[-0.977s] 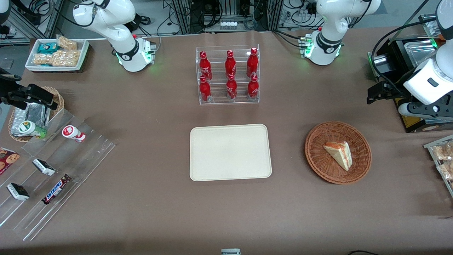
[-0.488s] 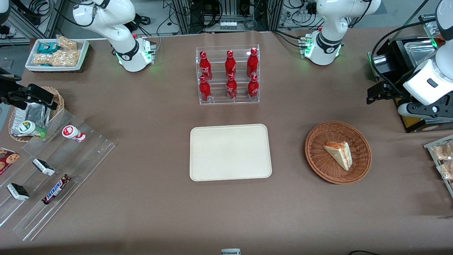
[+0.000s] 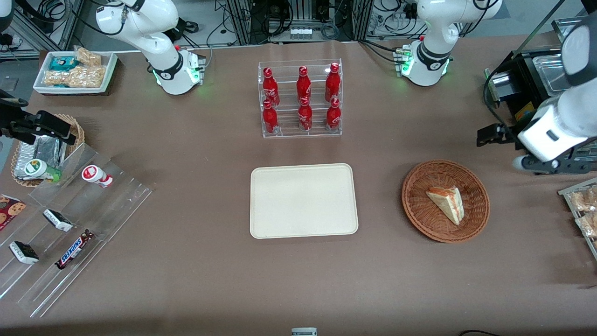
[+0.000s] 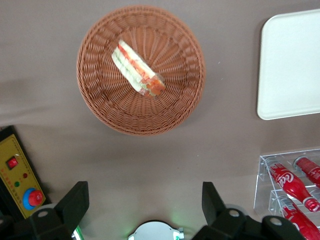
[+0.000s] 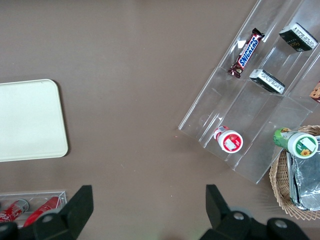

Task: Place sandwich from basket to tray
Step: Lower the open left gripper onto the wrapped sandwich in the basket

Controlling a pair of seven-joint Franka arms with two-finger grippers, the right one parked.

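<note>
Step in hand, as judged: the approach to the pick. The small triangular sandwich (image 3: 447,203) of pale bread in clear wrap, with red, orange and green filling showing along one edge, lies inside the round reddish-brown woven wicker basket (image 3: 415,212), slightly off its centre. The basket sits on the brown table toward the working arm's end, about midway between the table's edges. The left arm's two-finger gripper (image 4: 145,207) hangs above bare table, just off the basket rim that is farther from the front camera, well above table level. Its fingers (image 4: 75,202) stand wide apart, holding nothing.

Recommended practice: bring the gripper over the wedge, turn the wrist so the jaws close across the two flat bread faces, and descend gently; the wrap looks slippery and the bread soft, so light pressure is advised.

The flat cream-beige rectangular plastic tray (image 3: 261,228) lies bare at the table's middle, well apart from the basket, with open table between.

Surroundings: a clear acrylic rack of red bottles (image 3: 301,99) stands farther from the front camera than the tray, clear of the likely path. A black box with a yellow control panel (image 4: 19,172) sits near the gripper; its clearance cannot be judged with confidence.
</note>
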